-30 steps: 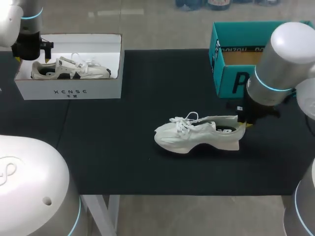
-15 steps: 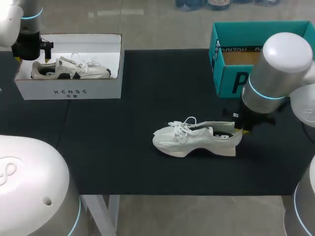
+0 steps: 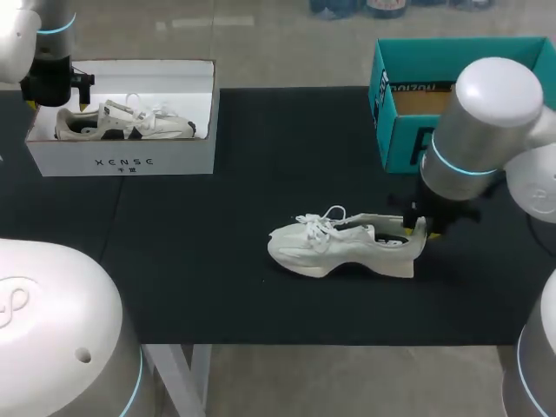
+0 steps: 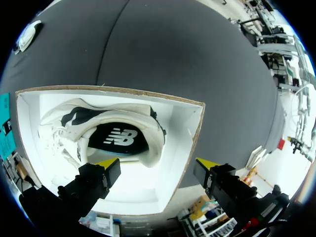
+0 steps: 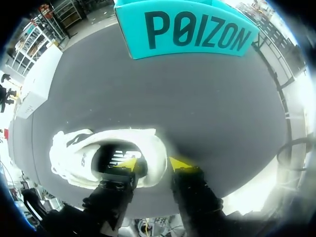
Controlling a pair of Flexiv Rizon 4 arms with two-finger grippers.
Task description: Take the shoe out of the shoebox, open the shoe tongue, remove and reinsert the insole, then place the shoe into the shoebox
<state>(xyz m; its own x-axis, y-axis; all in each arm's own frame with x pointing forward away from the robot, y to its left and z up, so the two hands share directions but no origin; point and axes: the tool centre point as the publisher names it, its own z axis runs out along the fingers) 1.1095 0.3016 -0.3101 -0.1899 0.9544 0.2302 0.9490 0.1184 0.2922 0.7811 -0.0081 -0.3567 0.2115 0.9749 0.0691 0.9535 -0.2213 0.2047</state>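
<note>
A white sneaker (image 3: 343, 248) stands upright on the black mat, toe pointing left; in the right wrist view the sneaker (image 5: 84, 148) shows its dark insole. My right gripper (image 3: 415, 230) is at its heel. One yellow fingertip (image 5: 126, 163) is inside the shoe opening and the other is outside, with the heel wall between them; the right gripper (image 5: 154, 164) is open. A second sneaker (image 3: 130, 122) lies in the white shoebox (image 3: 122, 161). My left gripper (image 4: 158, 165) hangs open over that sneaker's (image 4: 118, 133) heel end, holding nothing.
A teal cardboard box (image 3: 400, 130) stands open at the back right of the mat, just behind my right arm; its printed side (image 5: 187, 24) faces the gripper. Bare mat lies between the two boxes and in front of the shoe.
The sneaker has shifted a little left and settled flat on the mat. My right gripper followed it and its fingers have spread apart at the heel. The left arm has not moved.
</note>
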